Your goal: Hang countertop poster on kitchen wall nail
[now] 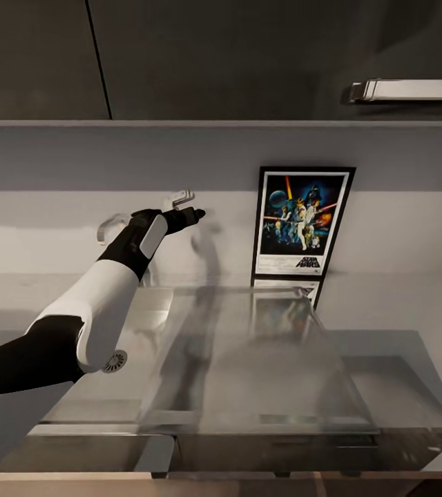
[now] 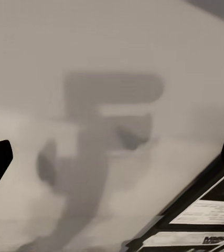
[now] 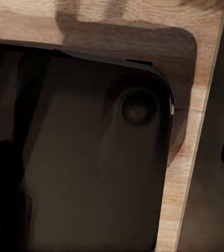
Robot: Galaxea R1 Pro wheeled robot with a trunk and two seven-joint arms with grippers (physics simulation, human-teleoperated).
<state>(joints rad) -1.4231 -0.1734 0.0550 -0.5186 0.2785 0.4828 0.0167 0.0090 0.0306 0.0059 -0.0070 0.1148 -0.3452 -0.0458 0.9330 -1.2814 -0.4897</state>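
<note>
We are reaching for the poster, which stands upright against the far wall on the tabletop. Our left gripper hovers to its left, fingers spread wide and empty. Next we must swing right and close on the frame.

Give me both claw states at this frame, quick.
Left claw: open, holding nothing, short of the poster.
Right claw: open as far as its wrist view shows, empty, above the wooden floor.

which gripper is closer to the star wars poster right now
Left. The left gripper is raised over the countertop just left of the poster; the right gripper hangs low over wooden floor.
</note>
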